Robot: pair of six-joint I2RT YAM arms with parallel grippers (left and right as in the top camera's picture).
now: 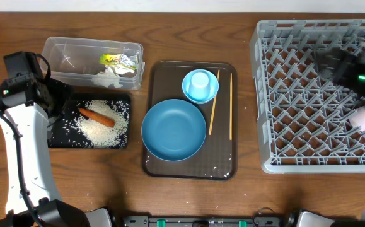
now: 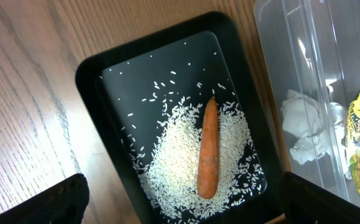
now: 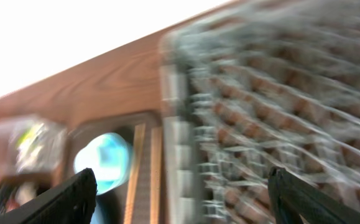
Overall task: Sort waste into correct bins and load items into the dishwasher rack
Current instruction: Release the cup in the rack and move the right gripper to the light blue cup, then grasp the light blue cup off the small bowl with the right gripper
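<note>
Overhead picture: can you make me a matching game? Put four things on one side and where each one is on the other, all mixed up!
Things
1. small orange carrot
2. green-yellow snack wrapper
3. light-blue cup
4. thin wooden chopsticks

Places
A. on the small light-blue saucer
B. in the clear plastic tub
C. lying flat on the brown serving tray, beside the large dark-blue round bowl
D. on white rice in the shallow black tray

Pairs: 1-D, 2-B, 3-A, 4-C
</note>
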